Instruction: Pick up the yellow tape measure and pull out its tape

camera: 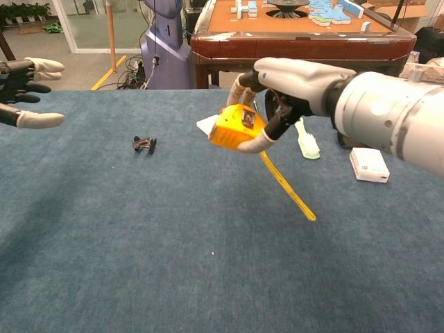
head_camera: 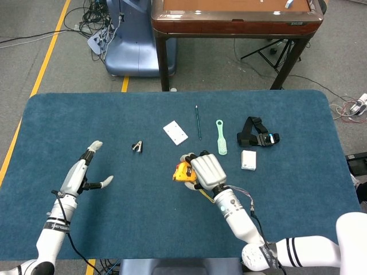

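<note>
We have the right hand (camera: 277, 87) wrapped around the yellow tape measure (camera: 236, 127), lifted clear of the worktop (camera: 139, 236) above its middle, thumb under the case and the other fingers curled over the top. A yellow wrist strap hangs from the case, slanting down to the right, its tip just above or on the cloth; we cannot tell which. In the head view the tape measure (head_camera: 183, 172) sits just left of the right hand (head_camera: 207, 170), near the worktop centre. Our left hand (head_camera: 86, 172) is up over the left part of the worktop, fingers straight, thumb apart from them, holding nothing; the chest view catches it at the far left edge (camera: 28, 94). Lying on the blue cloth: a small black clip (camera: 144, 143) left of centre, a white card (head_camera: 175, 132) and a dark pen (head_camera: 198, 121) on the far side, a pale green handled tool (head_camera: 221, 137) just right of the pen, a small white box (camera: 369, 164) at right, and a black strap (head_camera: 257, 133) beyond the box.
</note>
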Available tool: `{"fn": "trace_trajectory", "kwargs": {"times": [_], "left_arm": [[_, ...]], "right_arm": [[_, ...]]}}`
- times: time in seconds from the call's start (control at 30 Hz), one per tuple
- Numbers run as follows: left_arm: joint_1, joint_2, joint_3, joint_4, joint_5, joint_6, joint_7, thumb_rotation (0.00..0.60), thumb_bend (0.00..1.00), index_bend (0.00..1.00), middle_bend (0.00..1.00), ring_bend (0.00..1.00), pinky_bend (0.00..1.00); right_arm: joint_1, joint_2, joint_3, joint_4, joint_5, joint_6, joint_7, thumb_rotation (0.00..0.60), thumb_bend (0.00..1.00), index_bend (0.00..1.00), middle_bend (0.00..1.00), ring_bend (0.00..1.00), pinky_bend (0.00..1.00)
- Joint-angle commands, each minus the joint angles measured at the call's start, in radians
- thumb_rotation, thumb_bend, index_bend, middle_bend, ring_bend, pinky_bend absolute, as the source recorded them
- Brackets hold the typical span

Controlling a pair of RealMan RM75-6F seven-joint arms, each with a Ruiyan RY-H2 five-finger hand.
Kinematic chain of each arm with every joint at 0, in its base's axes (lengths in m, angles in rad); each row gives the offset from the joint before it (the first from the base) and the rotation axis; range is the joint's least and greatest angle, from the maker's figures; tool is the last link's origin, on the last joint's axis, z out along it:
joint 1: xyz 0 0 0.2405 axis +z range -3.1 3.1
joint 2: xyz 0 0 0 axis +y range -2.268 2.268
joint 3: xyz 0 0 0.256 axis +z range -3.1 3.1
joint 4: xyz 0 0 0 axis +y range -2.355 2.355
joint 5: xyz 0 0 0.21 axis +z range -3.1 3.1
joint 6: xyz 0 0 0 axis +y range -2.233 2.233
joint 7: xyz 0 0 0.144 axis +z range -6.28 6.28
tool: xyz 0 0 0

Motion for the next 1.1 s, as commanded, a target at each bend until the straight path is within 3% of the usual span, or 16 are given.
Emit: {"fn": "trace_trajectory", "kwargs": {"times": [0.03,0.57,1.1], "left_arm": [[-0.025,-0.038,-0.007,0.008,-0.026,0.004,0.017,0.6,0.21,0.01,0.0,0.0,0.0],[-0.096,-0.192,-0.017,0.07,-0.099,0.035,0.068,0.6,0.21,0.0,0.0,0.0,0.0],[-0.113,-0.272,-0.032,0.104,-0.119,0.096,0.09,0.6,0.21,0.0,0.0,0.0,0.0]], "right_arm": [[0.03,-0.036,0.019,0.01,0.028,0.022,-0.033,0.6,0.68,0.63,0.64,0.55,0.28],[0.109,-0.202,0.088,0.109,0.11,0.109,-0.07,0.6,0.7,0.64,0.65,0.56,0.28],[0.156,-0.318,0.145,0.232,0.158,0.147,-0.079,0.6,0.7,0.64,0.65,0.56,0.28]]}}
